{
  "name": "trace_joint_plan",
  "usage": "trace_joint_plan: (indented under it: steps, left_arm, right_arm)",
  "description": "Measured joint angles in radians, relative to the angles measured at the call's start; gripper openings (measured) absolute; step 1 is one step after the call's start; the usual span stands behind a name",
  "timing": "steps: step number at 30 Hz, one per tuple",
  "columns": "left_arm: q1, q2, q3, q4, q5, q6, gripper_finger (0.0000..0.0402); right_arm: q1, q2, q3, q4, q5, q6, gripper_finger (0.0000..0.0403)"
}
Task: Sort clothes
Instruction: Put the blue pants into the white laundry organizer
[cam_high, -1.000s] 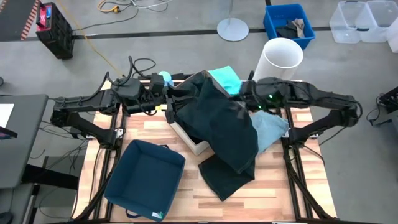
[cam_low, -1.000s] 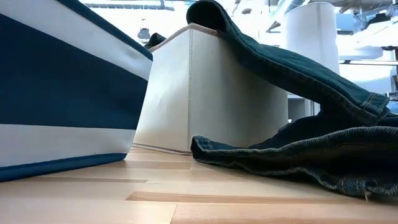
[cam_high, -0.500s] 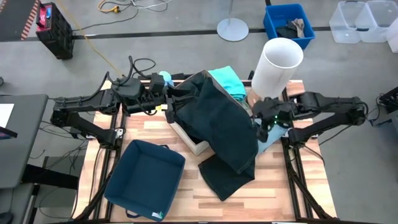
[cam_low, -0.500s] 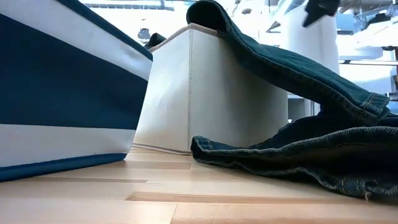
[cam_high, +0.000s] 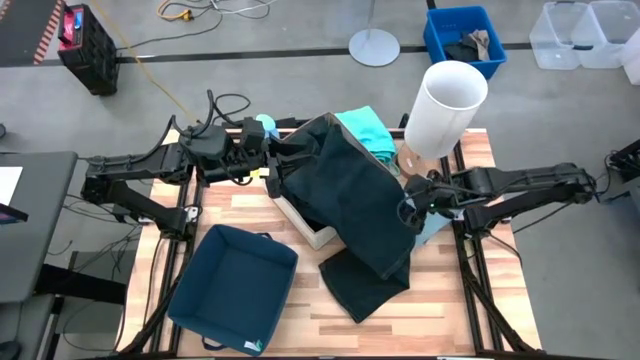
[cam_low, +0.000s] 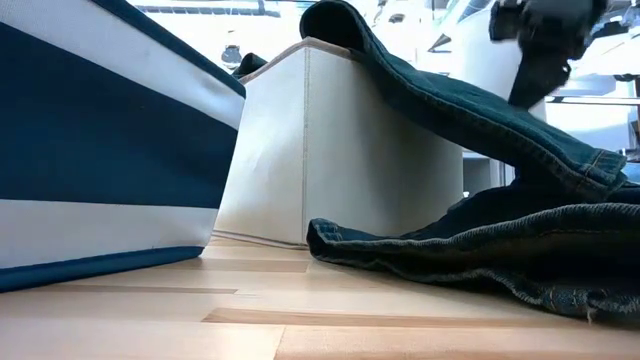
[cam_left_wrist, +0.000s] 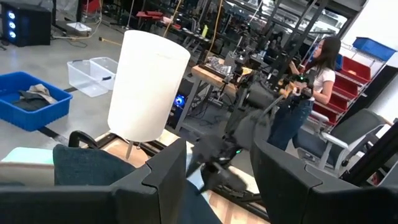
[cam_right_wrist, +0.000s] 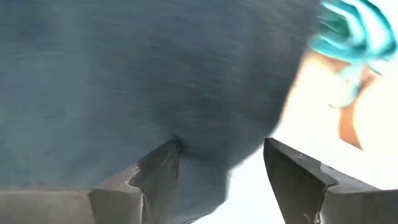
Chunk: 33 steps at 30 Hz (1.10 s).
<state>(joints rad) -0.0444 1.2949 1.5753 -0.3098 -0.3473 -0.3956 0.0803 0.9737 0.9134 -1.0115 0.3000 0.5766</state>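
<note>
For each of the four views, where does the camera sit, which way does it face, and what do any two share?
High: overhead, straight down; both arms, jeans draped over beige box.
Low: tabletop height, level; beige box, jeans, right arm above.
Left wrist: past the left end effector, open; white cylinder, person.
Right wrist: past the right end effector, open, close on dark denim.
High and low share jeans and box.

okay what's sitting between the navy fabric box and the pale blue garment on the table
In the high view, the dark green-black jeans lie between the navy fabric box and the pale blue garment, draped over the beige fabric box.
</note>
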Motion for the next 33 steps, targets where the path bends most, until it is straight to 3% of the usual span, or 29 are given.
trace_joint_plan:
  steps: [3,10,17,22,28,33]
  left_arm:
    - [0.000,0.000,0.000,0.000,0.000,-0.005,0.0173]
    - [0.000,0.000,0.000,0.001,0.000,-0.010,0.0173]
    - [0.000,0.000,0.000,0.001,0.000,-0.012,0.0173]
    - [0.000,0.000,0.000,0.002,0.000,-0.012,0.0173]
    - [0.000,0.000,0.000,0.002,0.000,-0.012,0.0173]
    - [0.000,0.000,0.000,0.002,0.000,-0.012,0.0173]
  right_arm:
    - [-0.031,0.000,-0.051,0.039,0.023,0.021,0.0250]
    - [-0.044,0.016,-0.131,0.236,-0.006,-0.134,0.0249]
    - [-0.074,0.067,-0.151,0.288,-0.063,-0.176,0.0240]
    - [-0.077,0.115,-0.151,0.331,-0.105,-0.190,0.0176]
    - [-0.075,0.147,-0.151,0.372,-0.154,-0.186,0.0032]
    - [-0.068,0.108,-0.144,0.406,-0.201,-0.170,0.0011]
